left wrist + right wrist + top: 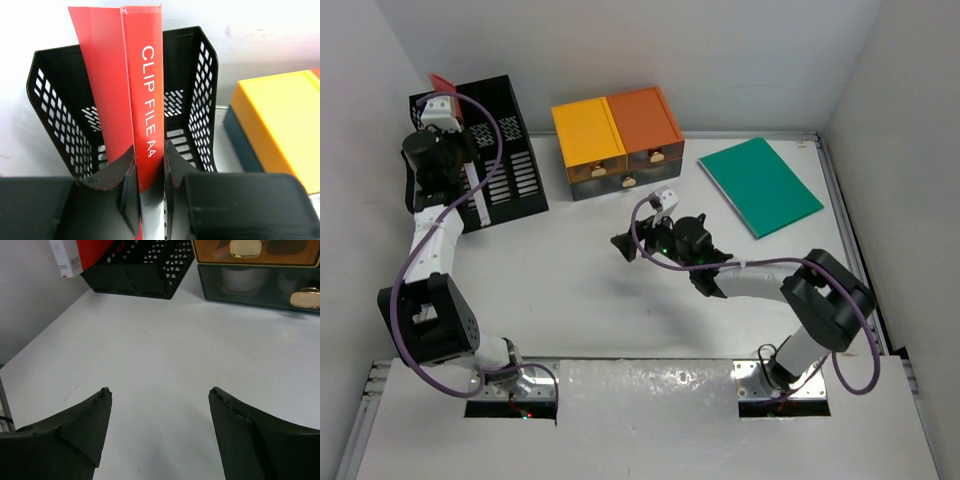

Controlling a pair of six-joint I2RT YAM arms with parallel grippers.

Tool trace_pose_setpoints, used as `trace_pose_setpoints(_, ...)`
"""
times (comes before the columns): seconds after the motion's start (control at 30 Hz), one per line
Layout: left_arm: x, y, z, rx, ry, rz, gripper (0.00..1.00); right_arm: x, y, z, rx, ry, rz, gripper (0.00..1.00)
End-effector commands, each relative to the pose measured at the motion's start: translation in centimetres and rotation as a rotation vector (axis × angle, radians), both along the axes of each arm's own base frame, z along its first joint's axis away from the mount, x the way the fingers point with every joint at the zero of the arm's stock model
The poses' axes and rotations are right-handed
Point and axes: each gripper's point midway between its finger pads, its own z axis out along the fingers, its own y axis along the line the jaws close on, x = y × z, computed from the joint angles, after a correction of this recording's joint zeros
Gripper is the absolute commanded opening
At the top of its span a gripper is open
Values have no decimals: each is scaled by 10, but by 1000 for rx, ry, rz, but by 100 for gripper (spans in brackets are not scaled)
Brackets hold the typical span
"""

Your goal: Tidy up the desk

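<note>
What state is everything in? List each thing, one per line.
left gripper: shut on the file
file: closed, held on edge at the rack
rack: on the desk, open side facing the left gripper
right gripper: open, empty, above the desk
drawers: all shut
folder: closed, flat on the desk
</note>
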Motion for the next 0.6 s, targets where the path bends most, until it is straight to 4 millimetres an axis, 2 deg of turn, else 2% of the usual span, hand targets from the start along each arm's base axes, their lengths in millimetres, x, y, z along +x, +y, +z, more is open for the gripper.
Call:
trace_pose_setpoints(0.0, -2, -48, 8, -98, -20, -171, 0, -9, -5, 13, -22, -41, 25, 77)
trace_pose_setpoints(0.1, -8, -59, 6, -136, -2, -187, 0, -11, -11, 20, -22, -57, 22, 78)
trace_pose_setpoints(0.23, -22, -77, 17, -116, -23, -233, 0, -11, -13, 25, -24, -63, 18, 79)
trace_pose_setpoints(0.27, -22, -75, 21, -109, -34, -214, 0, -11, -13, 24, -30, -60, 19, 79)
trace_pose_setpoints(0.4, -20, -38, 30, 7, -58, -33, 0, -12, -14, 25, -30, -54, 23, 80)
trace_pose_setpoints(0.57, -21, -27, 34, 70, -104, 18, 0, -12, -21, 20, -50, -50, 2, 80)
